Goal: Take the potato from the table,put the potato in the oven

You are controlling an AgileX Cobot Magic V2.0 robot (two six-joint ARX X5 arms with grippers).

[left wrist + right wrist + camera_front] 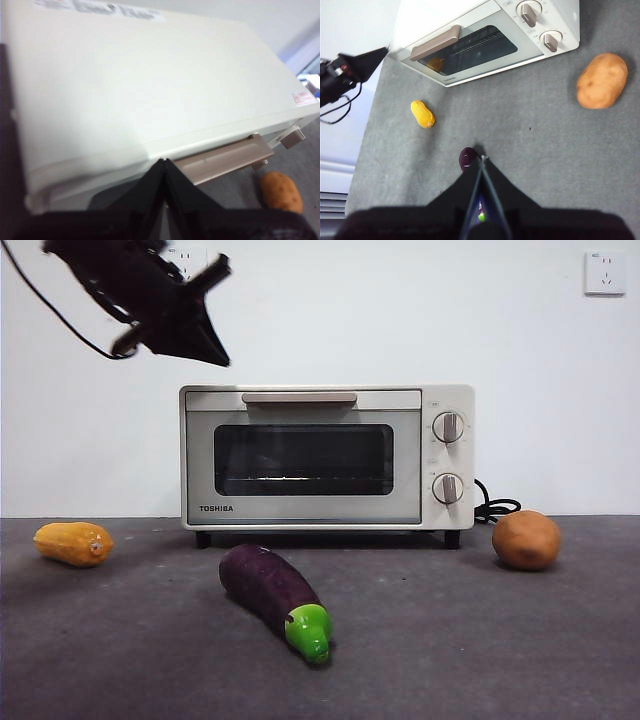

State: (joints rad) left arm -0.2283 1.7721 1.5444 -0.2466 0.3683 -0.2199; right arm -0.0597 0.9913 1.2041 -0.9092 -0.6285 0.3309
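The round orange-brown potato lies on the dark grey table, to the right of the cream TOSHIBA oven. The oven door is closed under its beige bar handle. My left gripper is shut and empty, hanging over the oven's top left, just above the roof near the handle. My right gripper is also shut and empty, high above the table, pointing towards the eggplant. It is out of the front view.
A purple eggplant with a green tip lies in front of the oven. A yellow-orange ribbed vegetable sits at the left. A black cord curls behind the oven's right side. A white wall stands close behind.
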